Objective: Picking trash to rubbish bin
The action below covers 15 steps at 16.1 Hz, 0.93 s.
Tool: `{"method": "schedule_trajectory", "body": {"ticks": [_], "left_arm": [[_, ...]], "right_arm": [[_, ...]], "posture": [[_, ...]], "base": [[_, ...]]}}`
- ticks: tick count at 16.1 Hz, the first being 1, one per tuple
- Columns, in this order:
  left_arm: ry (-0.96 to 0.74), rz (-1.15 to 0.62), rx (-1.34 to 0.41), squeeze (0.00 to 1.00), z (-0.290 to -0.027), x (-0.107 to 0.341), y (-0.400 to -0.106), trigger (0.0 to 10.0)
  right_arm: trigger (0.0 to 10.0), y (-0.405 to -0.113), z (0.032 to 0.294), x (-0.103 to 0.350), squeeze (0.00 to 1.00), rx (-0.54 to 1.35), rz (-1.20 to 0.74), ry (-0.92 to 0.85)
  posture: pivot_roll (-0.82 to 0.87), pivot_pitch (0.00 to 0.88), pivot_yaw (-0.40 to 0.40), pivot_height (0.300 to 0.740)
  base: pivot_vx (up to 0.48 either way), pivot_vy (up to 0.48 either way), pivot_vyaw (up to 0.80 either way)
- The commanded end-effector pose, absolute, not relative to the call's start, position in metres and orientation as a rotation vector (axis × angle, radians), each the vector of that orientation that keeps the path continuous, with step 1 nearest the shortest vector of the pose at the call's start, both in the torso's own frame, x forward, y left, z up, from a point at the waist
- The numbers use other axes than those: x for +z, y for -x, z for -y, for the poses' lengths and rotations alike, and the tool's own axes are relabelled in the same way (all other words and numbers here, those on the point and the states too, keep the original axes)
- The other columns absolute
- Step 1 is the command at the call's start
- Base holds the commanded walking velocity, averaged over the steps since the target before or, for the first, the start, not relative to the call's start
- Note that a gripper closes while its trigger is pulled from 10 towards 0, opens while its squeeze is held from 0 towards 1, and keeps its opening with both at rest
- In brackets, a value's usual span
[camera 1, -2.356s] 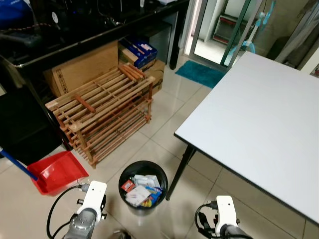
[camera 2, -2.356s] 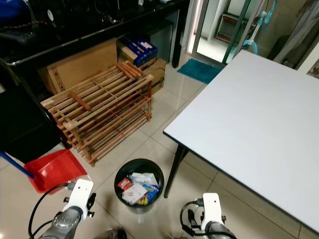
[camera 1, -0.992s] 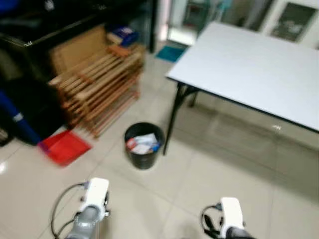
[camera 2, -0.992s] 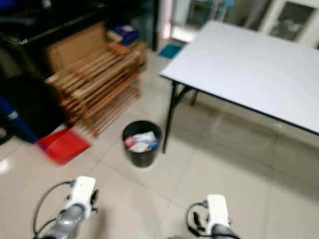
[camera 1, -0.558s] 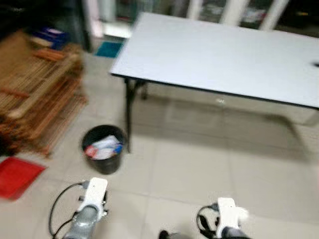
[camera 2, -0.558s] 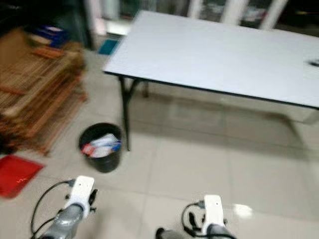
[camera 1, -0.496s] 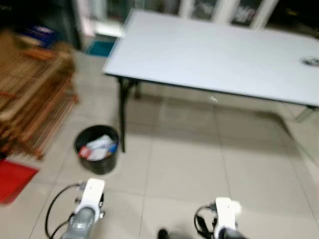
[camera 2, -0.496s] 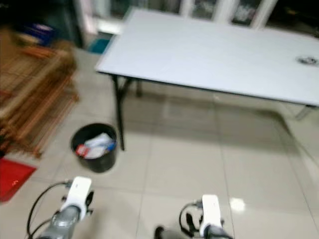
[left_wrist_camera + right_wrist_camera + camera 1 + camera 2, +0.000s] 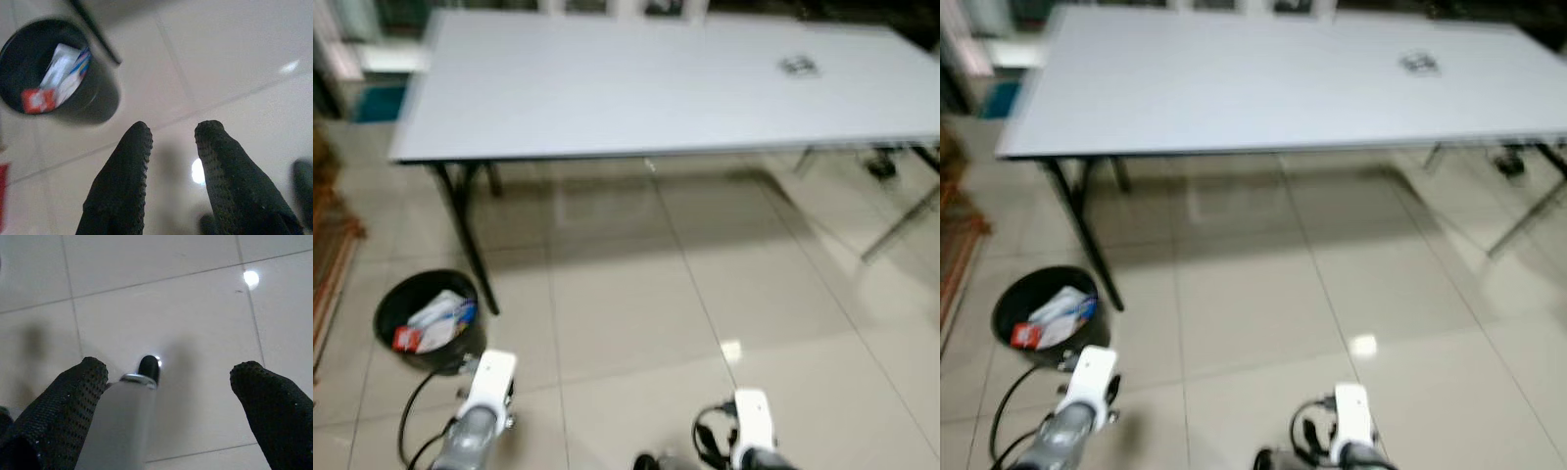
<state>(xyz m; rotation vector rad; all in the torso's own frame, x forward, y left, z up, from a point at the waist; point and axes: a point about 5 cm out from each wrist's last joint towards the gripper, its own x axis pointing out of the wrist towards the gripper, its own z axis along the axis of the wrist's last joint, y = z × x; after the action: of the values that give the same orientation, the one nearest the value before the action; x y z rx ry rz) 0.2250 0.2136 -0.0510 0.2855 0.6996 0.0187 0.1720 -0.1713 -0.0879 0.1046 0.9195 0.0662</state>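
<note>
**Bin at the left, both grippers hanging over bare tile**

Bin [image 9: 426, 320] stands on the floor [image 9: 636, 323] at the far left of the head views, a black round tub just beside the table's near-left leg [image 9: 468, 240]. Inside lie white wrappers and a red scrap, piled toward one wall. The left arm [image 9: 480, 416] hangs just on the near side of the bin, its white wrist housing close to the rim.

From the left wrist, the left gripper [image 9: 172, 147] points down at the tile with its two black fingers a little apart and nothing between them. The bin [image 9: 100, 98] sits off beyond the fingertips, apart from them, with the dark table leg [image 9: 95, 29] slanting past its rim. This view makes out the trash more clearly than the blurred head views do: a white packet with blue edging and a red piece beside it.

Further right, the long grey table [image 9: 636, 88] spans the room; a small dark thing [image 9: 796, 66] lies near its far-right corner, too blurred to identify.

At the right, the right arm [image 9: 751, 441] hangs low. The right wrist view shows the right gripper [image 9: 168, 382] with fingers spread wide over pale tile, holding nothing; a silver tube with a dark tip [image 9: 146, 369] rises between them, and a light glint [image 9: 251, 278] marks the floor beyond.
</note>
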Motion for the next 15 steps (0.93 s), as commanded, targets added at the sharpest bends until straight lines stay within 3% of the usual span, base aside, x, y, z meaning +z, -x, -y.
{"method": "schedule_trajectory", "body": {"ticks": [1, 6, 15], "left_arm": [[-0.292, -0.736, 0.017, 0.00, -0.2146, -0.0572, -0.2154, 10.0], [-0.336, -0.750, 0.026, 0.00, -0.2157, -0.0579, -0.2149, 10.0], [-0.353, -0.765, 0.040, 0.00, -0.2170, -0.0585, -0.2145, 10.0]], "right_arm": [[10.0, -0.1734, 0.1726, -0.0872, 0.00, 0.057, -0.917, -0.114], [10.0, -0.1740, 0.1708, -0.0870, 0.00, 0.062, -0.914, -0.127], [10.0, -0.1747, 0.1694, -0.0866, 0.00, 0.068, -0.906, -0.127]], "posture": [[-0.03, 0.096, -0.066, 0.740], [-0.03, 0.099, -0.063, 0.740], [-0.03, 0.096, -0.064, 0.740]], "base": [[0.000, 0.000, 0.00], [0.000, 0.000, 0.00], [0.000, -0.400, 0.05]]}}
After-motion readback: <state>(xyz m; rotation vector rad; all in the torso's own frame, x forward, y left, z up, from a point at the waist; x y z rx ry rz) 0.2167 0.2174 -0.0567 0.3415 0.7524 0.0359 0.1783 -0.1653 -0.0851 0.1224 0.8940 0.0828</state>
